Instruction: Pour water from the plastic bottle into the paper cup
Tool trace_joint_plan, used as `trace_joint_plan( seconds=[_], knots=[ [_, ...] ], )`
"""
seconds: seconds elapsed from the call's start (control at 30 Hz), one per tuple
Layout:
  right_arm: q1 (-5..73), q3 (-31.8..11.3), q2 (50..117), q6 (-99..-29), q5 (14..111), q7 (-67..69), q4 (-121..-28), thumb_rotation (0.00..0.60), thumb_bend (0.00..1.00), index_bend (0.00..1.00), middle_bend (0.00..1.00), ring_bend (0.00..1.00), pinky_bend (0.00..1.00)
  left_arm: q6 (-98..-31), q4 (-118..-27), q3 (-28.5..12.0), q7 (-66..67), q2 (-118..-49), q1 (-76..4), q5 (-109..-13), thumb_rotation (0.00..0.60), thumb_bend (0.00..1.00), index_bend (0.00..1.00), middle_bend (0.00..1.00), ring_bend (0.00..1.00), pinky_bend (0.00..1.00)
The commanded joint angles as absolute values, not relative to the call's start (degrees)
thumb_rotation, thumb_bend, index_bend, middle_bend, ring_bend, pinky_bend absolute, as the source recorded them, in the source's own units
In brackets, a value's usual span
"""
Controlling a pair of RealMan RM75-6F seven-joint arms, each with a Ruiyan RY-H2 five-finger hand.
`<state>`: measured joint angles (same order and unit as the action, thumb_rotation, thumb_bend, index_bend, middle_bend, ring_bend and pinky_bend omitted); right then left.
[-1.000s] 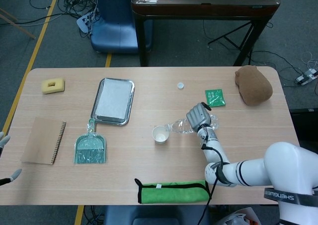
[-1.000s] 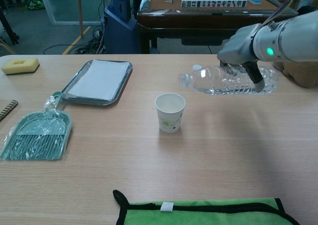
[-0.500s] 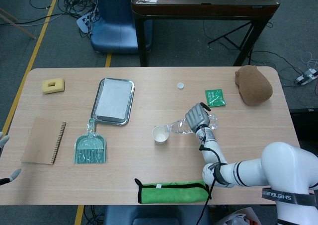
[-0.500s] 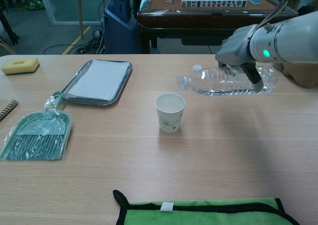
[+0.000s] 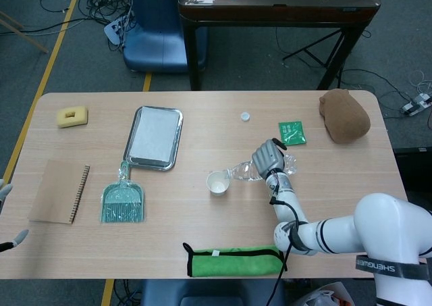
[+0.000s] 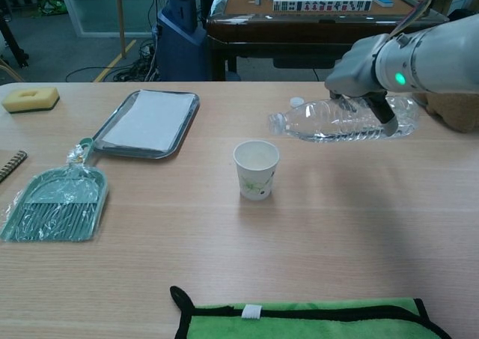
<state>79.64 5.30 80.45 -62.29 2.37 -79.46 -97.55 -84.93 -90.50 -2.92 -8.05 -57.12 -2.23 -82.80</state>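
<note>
Lab floor: loose cables (image 5: 74, 5), yellow tape (image 5: 42, 83), mahjong table (image 6: 314, 2).

My wooden table (image 5: 202, 211): paper cup (image 5: 217, 183), bottle cap (image 5: 245, 116), tray (image 5: 154, 138), sponge (image 5: 72, 116), notebook (image 5: 59, 191), dustpan (image 5: 122, 200), green cloth (image 5: 234, 260), green packet (image 5: 291, 132), brown bag (image 5: 345, 115).

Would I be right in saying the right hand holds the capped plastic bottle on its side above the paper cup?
Not quite: the plastic bottle is uncapped, its open mouth showing in the chest view. The right hand does hold it on its side above the paper cup.

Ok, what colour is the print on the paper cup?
Green, on the white paper cup; the chest view shows it best.
</note>
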Motion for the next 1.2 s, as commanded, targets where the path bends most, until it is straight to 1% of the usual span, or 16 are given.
trace_joint_plan(
  seconds=[0.03,0.77,1.2],
  knots=[
    [79.8,5.2,80.4,-62.6,2.2,-79.9,-97.7,0.600,0.28,0.64,0.65,0.52,0.47,-84.9,-90.5,-2.9,-8.1,-57.1,-2.2,-82.8,0.600,0.15,0.00,0.00,0.04,0.35],
    [79.8,4.5,81.2,-63.8,2.0,-82.4,-97.5,0.600,0.28,0.64,0.65,0.53,0.47,-84.9,-90.6,-2.9,-8.3,-56.9,-2.2,-82.7,0.600,0.15,0.00,0.00,0.04,0.35],
    [78.5,3.6,81.3,-63.1,2.9,-80.6,-97.2,0.600,0.28,0.64,0.65,0.53,0.47,-84.9,-90.7,-2.9,-8.2,-56.9,-2.1,-82.7,0.600,0.15,0.00,0.00,0.04,0.35]
  ],
)
